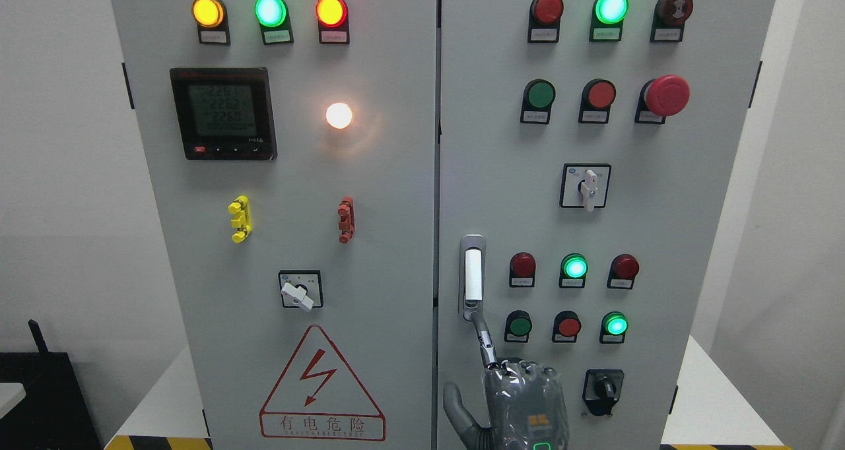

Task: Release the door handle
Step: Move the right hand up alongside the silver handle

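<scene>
My right hand [521,397] has one finger [484,334] extended up to the lower end of the door handle [472,278] on the right cabinet door [700,239]; the remaining fingers grasp nothing. If I withdraw sideways, the fingertip could snag the handle and tug the door open.

Two cabinet doors [396,239] | one door handle [473,275] | three rotary switches [585,186] | four lit green lamps [270,11] | one digital meter [222,113] | one red mushroom button [667,95] | one warning triangle [321,387]
</scene>
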